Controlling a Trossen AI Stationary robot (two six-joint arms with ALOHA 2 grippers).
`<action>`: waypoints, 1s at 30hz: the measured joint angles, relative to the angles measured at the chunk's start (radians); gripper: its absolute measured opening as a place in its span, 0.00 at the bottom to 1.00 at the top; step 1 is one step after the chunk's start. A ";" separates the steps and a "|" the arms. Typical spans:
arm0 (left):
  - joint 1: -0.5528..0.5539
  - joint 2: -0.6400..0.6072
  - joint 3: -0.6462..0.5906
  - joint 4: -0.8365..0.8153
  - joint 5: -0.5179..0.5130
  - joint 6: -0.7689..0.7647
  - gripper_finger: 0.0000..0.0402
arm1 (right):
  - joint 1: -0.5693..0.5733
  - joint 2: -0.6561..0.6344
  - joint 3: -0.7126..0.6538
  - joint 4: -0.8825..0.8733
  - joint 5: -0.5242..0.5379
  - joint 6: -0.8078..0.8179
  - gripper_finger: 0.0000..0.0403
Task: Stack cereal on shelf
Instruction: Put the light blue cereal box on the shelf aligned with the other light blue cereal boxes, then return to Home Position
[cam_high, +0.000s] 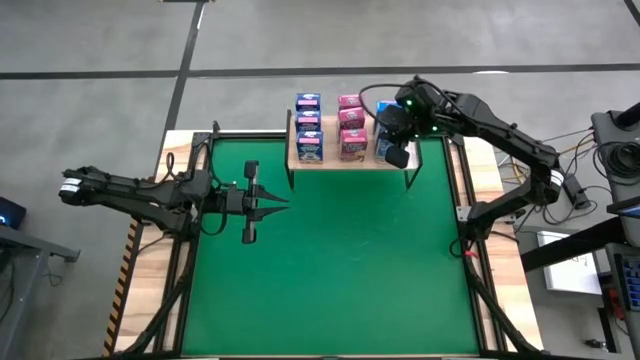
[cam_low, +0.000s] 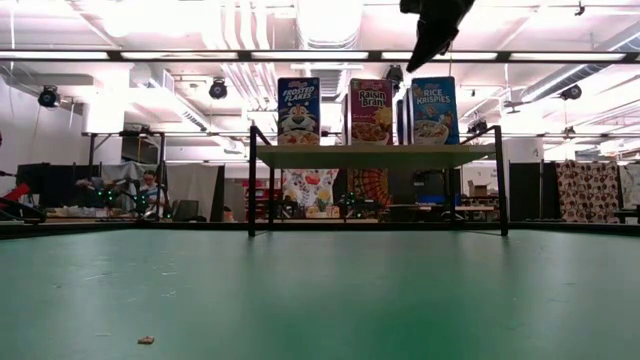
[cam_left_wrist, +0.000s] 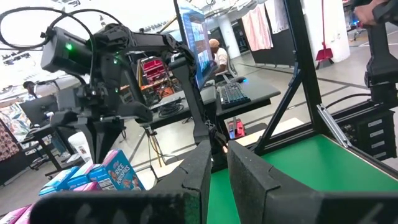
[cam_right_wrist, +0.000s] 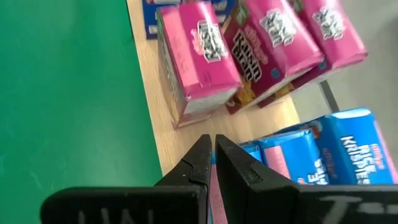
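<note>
The left arm is held high over the left side of the green table (cam_high: 340, 290), reaching in from the left edge. Its left gripper (cam_high: 280, 203) points toward the middle of the table, fingers drawn nearly together with only a thin slit between them, and it holds nothing.

The shelf (cam_high: 350, 160), a light-wood board on thin black legs, stands at the table's far edge, about the middle of it. On it the cereal stands in three rows running front to back. At the shelf's left end are the dark blue boxes (cam_high: 308, 122), which the low view shows as Frosted Flakes (cam_low: 298, 110). In the middle is the row of pink boxes (cam_high: 351, 125), Raisin Bran (cam_low: 371, 112) at the front edge. At the right end are the light blue boxes (cam_high: 384, 140), Rice Krispies (cam_low: 434, 110); from above this row is largely covered by the arm, so I cannot tell how many boxes it holds.

The right arm comes in from the right edge of the table and bends over the shelf's right end. Its right gripper (cam_right_wrist: 212, 163) hangs above the light blue boxes, apart from them in the low view, where its dark tip (cam_low: 432, 35) shows over the Rice Krispies box. Its fingers are pressed shut with nothing between them.
</note>
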 joint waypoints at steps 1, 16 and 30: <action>0.000 0.000 0.000 0.000 0.000 0.000 0.09 | 0.003 -0.001 0.006 0.000 0.000 0.001 0.03; 0.000 0.000 0.000 -0.007 0.000 0.000 0.09 | 0.029 -0.089 0.047 -0.234 0.191 0.236 0.03; 0.000 -0.004 0.000 -0.020 0.000 0.011 0.09 | 0.006 -0.104 0.011 -0.201 0.314 0.238 0.03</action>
